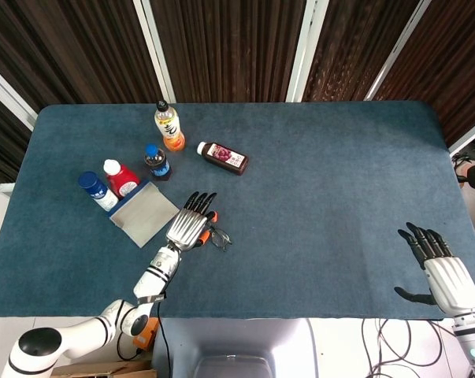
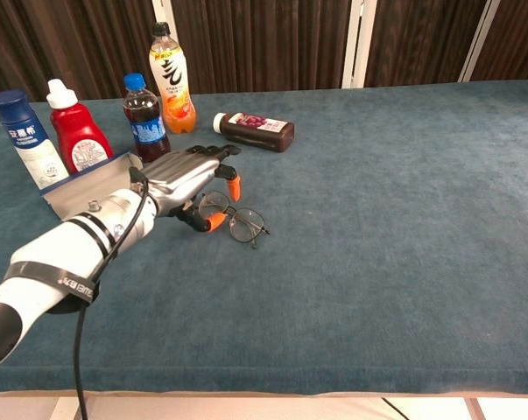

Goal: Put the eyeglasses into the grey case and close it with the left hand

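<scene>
- Covering the whole bench [image 1: 332, 173], the dark blue cloth looks like felt or short pile; you see its near edge cut off in the chest view.
- Your left hand [image 2: 186, 179] hovers low over the left side of the eyeglasses [image 2: 233, 219], fingers spread forward, orange tips curled down by the near lens. You cannot tell from either view whether a fingertip touches the frame; the hand hides part of it in the head view.
- Your right hand [image 1: 446, 272] sits at the bench's near right corner, fingers spread, holding nothing. The chest view does not show it.
- The grey case [image 1: 142, 216] lies open, a flat matte rectangle just left of your left hand; in the chest view your forearm hides most of it.
- The eyeglasses are thin wire with round clear lenses, lying on the cloth just right of the case.
- Behind the case stand four bottles: a white one with a blue cap [image 2: 23, 136], a red one with a white cap [image 2: 78, 136], a dark one with a blue cap [image 2: 144, 109], and a tall orange one [image 2: 172, 79].
- A dark bottle with a white cap [image 2: 255, 131] lies on its side, right of those.
</scene>
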